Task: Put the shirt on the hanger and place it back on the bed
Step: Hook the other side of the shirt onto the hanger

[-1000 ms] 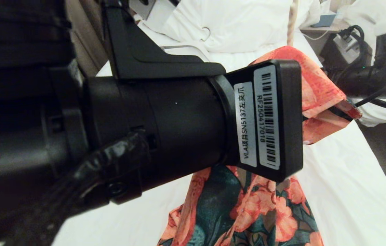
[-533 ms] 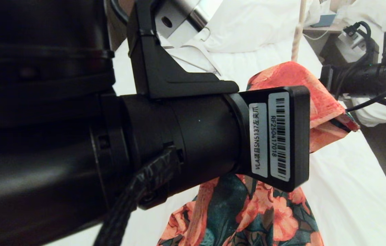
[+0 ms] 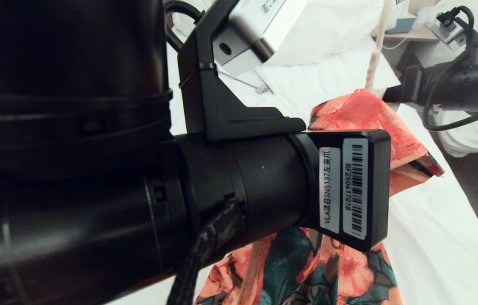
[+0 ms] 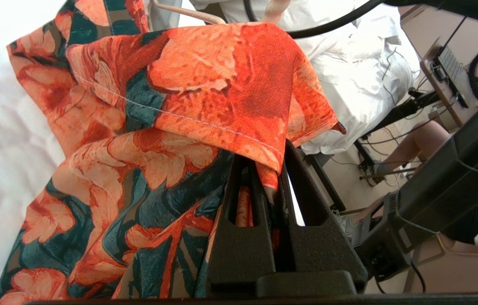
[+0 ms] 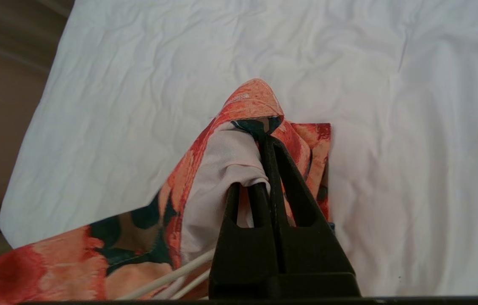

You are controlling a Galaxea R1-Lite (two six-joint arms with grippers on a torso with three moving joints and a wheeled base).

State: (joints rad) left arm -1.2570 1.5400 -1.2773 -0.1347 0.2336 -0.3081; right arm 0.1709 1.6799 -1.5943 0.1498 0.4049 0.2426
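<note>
The flowered shirt hangs in the air over the bed, held up by both grippers. My left gripper is shut on a folded hem of the shirt; in the head view its black body fills the left side and hides its fingers. My right gripper is shut on another bunch of the shirt, pale inside out, high above the sheet. The hanger's cream wires run beside the right fingers, under the cloth. Its twisted neck stands up from the shirt's top, by the right arm.
A big white pillow lies at the bed's head, with a thin white hanger end in front of it. A second white bed stands to the right across a narrow aisle. Cables, a desk and a person's leg are on that side.
My left gripper has moved down and to the right in the head view. The raised part of the shirt and the hanger's neck have sunk lower and shifted right. Both grips have held.
</note>
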